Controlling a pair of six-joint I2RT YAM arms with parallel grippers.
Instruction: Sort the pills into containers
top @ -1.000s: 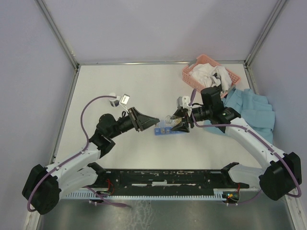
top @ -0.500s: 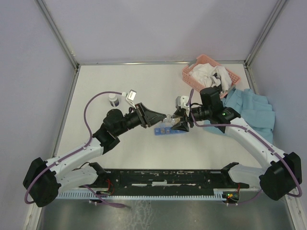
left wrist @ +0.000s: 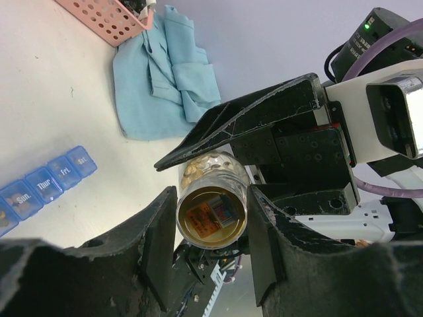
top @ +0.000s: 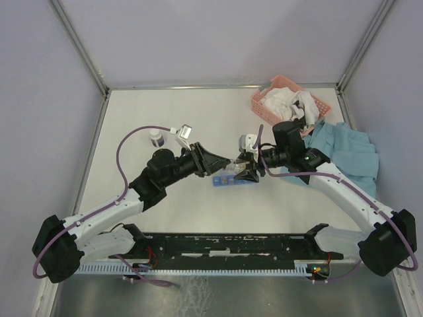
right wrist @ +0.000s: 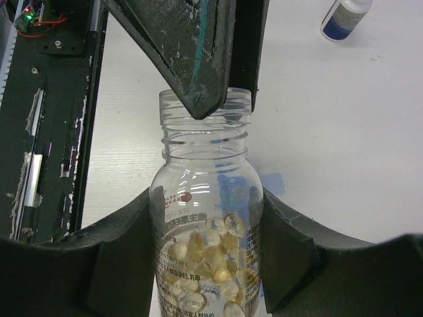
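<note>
My right gripper (top: 246, 169) (right wrist: 208, 198) is shut on a clear uncapped bottle (top: 232, 165) (right wrist: 206, 165) part full of yellowish pills (right wrist: 208, 257), held above the table. My left gripper (top: 227, 161) (left wrist: 211, 198) is partly closed with its fingers (left wrist: 158, 244) closely flanking the bottle's mouth (left wrist: 211, 218), no gap on either side. One left fingertip (right wrist: 205, 99) overlaps the rim in the right wrist view. The blue pill-organiser strip (top: 228, 179) (left wrist: 49, 185) lies on the table just below the bottle, its lids down in the left wrist view.
A pink basket (top: 291, 102) (left wrist: 109, 20) with white cloth stands at the back right. A blue cloth (top: 347, 148) (left wrist: 172, 86) lies right of it. A small white bottle (top: 156, 139) (right wrist: 344, 16) stands at the left. A black rail (top: 231, 244) runs along the near edge.
My left gripper has moved right to the bottle's mouth. The right gripper has stayed almost still with the bottle.
</note>
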